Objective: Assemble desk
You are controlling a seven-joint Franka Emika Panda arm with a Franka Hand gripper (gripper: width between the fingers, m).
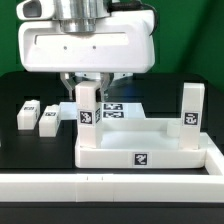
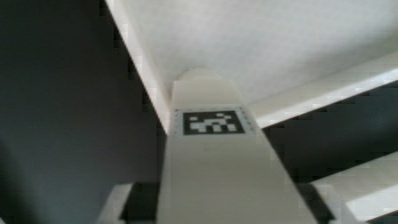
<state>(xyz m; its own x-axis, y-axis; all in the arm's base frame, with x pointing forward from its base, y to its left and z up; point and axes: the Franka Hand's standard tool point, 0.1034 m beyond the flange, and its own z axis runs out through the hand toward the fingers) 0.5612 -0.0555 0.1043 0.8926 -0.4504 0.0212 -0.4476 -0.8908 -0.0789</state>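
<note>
The white desk top (image 1: 110,152) lies on the black table with its rim up. Two tagged legs stand upright in it, one at the front corner on the exterior view's left (image 1: 88,108) and one on the right (image 1: 191,105). My gripper (image 1: 88,86) hangs straight over the left leg with its fingers down both sides of the leg's upper end. In the wrist view that leg (image 2: 214,150) runs between the jaws, its tag facing the camera, and the dark pads (image 2: 150,205) press its sides. The desk top (image 2: 267,40) shows pale beyond it. Two more legs (image 1: 27,113) (image 1: 48,120) lie loose at the left.
The marker board (image 1: 112,110) lies flat behind the desk top, between the two upright legs. A long white border wall (image 1: 110,186) runs along the front. The arm's large white body hides the area behind.
</note>
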